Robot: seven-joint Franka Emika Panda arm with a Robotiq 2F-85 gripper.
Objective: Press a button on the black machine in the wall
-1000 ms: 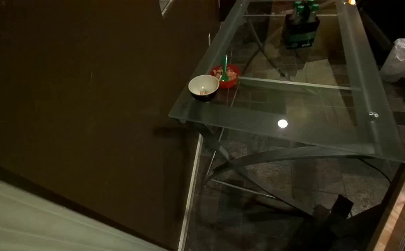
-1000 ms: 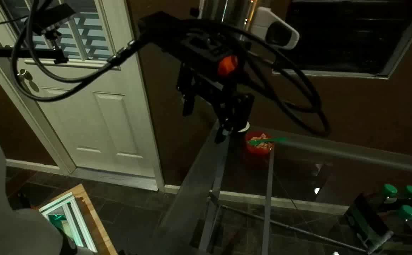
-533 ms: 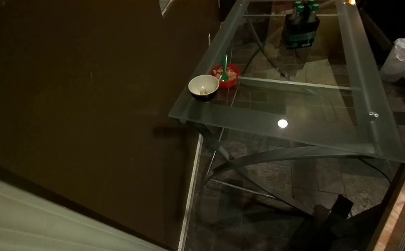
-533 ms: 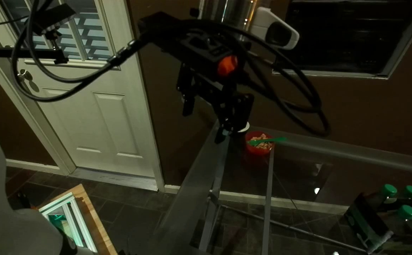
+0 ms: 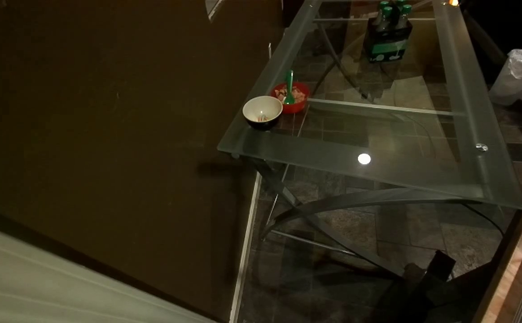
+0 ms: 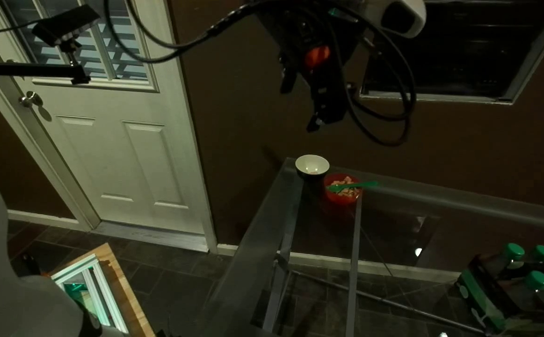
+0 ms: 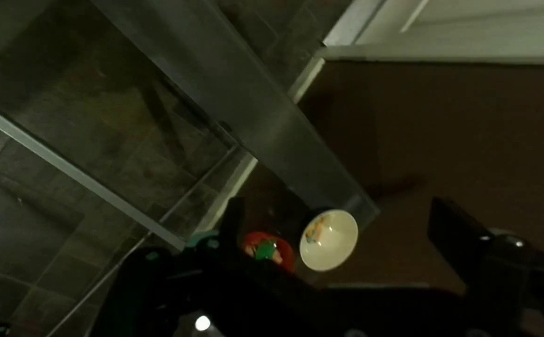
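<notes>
The black machine (image 6: 449,56) is set in the brown wall inside a pale frame, at the upper right of an exterior view. Its face is very dark, with a few tiny light marks low on the right; single buttons cannot be made out. The arm and cables cover its left edge. My gripper (image 6: 302,106) is left of the machine and below its middle, above the table corner, pointing down. In the wrist view my gripper (image 7: 337,210) has its fingers wide apart with nothing between them; the machine is out of view there.
A glass table (image 5: 305,150) stands along the wall. A white-and-black bowl (image 6: 312,165) and a red bowl (image 6: 339,195) with a green spoon stand near its corner. A bottle carrier (image 5: 387,42) is farther along. Cables (image 6: 407,89) hang from the arm. A white door (image 6: 145,159) stands left.
My gripper has moved up and to the right in an exterior view, closer to the machine, and has turned somewhat. The white-and-black bowl, mostly hidden before, now shows fully there.
</notes>
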